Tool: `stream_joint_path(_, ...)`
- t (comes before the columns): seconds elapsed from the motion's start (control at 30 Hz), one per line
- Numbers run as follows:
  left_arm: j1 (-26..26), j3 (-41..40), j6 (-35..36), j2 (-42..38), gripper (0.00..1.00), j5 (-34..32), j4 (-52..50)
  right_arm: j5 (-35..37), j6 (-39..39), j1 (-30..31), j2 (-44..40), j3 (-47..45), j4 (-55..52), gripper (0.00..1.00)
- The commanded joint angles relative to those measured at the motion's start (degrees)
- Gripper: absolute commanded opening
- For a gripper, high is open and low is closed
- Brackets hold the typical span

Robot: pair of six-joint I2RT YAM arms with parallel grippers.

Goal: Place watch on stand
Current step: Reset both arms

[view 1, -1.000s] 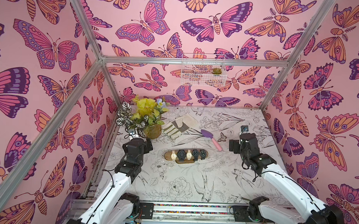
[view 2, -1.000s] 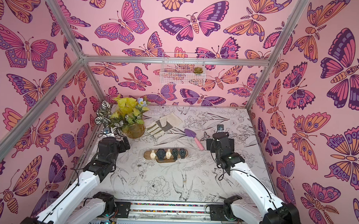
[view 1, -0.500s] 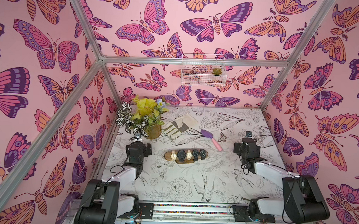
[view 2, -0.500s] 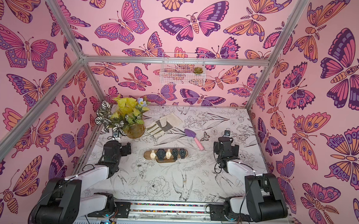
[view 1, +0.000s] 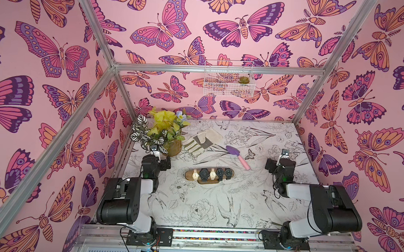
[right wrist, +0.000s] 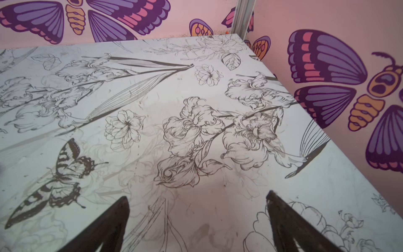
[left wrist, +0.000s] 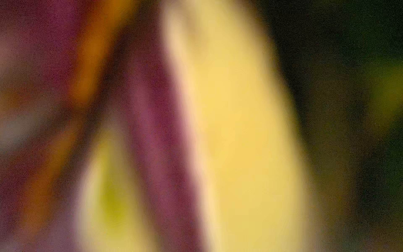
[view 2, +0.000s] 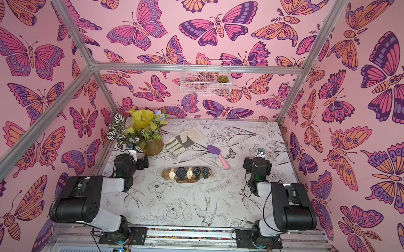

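The stand, a brown wooden bar on a smaller base, lies mid-table in both top views. Several watches sit across it side by side, cream-faced ones and black ones. No loose watch shows on the table. My left wrist rests left of the stand. Its fingers are open just in front of the plant's leaves, and the left wrist view is only a yellow and purple blur. My right gripper stands open over bare table, right of the stand, with nothing between its fingers.
A potted plant stands at the back left, just beyond the left wrist. A work glove and a purple trowel with a pink handle lie behind the stand. A wire basket hangs on the back wall. Pink walls close in both sides.
Both arms have come down toward the table, settling low at either side of the stand. The stand and its watches have not moved.
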Motion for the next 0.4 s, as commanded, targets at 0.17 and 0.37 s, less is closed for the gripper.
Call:
stream_joint_path(0.17, 0.16, -0.71, -0.22, 0.80, 0.99, 2.38, 5.49, -5.22, -0.80, -0.17, -0.36, 2.03, 2.38, 0.99)
stream_joint_path(0.37, -0.35, -0.76, 0.13, 0.79, 0.99, 1.41, 5.71, -5.70, -0.73, -0.40, -1.05, 1.86, 1.91, 0.99)
